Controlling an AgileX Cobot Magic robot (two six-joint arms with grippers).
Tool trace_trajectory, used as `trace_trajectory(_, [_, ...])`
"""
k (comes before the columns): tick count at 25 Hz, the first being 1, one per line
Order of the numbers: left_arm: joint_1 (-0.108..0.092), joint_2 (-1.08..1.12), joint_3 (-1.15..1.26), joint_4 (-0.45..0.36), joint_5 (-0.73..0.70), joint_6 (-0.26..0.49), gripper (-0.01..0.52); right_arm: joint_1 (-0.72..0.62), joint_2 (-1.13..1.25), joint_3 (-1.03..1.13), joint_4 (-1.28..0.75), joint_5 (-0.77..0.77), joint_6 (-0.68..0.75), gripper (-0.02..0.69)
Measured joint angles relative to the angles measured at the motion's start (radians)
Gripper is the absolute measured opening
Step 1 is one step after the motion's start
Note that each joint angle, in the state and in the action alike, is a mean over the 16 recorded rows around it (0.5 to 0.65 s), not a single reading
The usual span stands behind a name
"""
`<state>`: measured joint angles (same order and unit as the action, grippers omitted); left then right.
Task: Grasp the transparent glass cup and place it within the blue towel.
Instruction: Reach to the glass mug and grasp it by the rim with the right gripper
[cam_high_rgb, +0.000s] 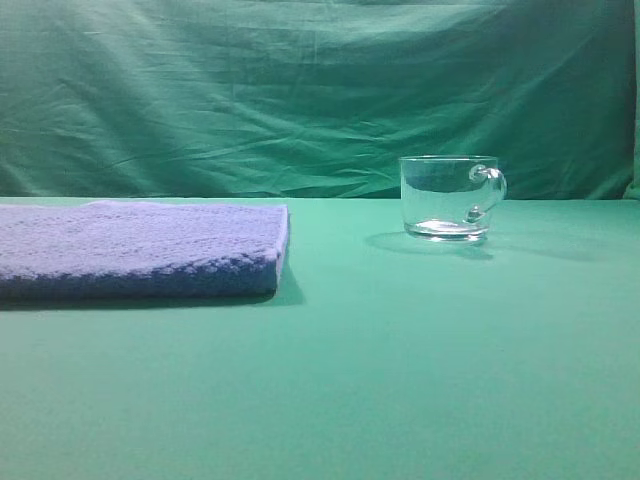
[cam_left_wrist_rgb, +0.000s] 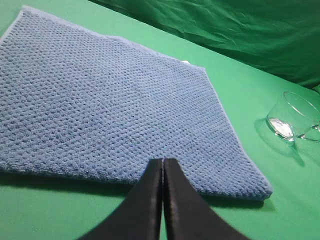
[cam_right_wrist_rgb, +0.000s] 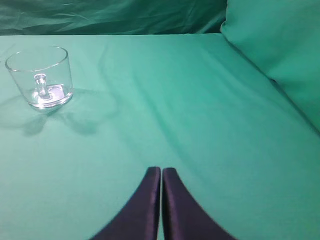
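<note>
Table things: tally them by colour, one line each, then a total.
Blue: 1, the blue towel
Clear: 1, the transparent glass cup
Total: 2

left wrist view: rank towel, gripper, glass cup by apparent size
1. blue towel, fills most of the frame.
2. left gripper, inflated by nearness to the camera.
3. transparent glass cup, partly cut off at the edge.
</note>
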<state>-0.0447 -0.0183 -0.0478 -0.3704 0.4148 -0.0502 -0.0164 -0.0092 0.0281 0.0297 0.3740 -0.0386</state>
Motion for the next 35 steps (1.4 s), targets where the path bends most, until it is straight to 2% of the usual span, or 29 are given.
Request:
trace_trajectory(27, [0.000,0.000,0.000,0.000,0.000,0.000,0.000,0.000,0.000,0.000,-0.010,-0.002,-0.003,0.000])
trace_trajectory(35, [0.000,0.000,0.000,0.000,0.000,0.000,0.000,0.000,0.000,0.000,-0.031,-0.121,-0.007,0.000])
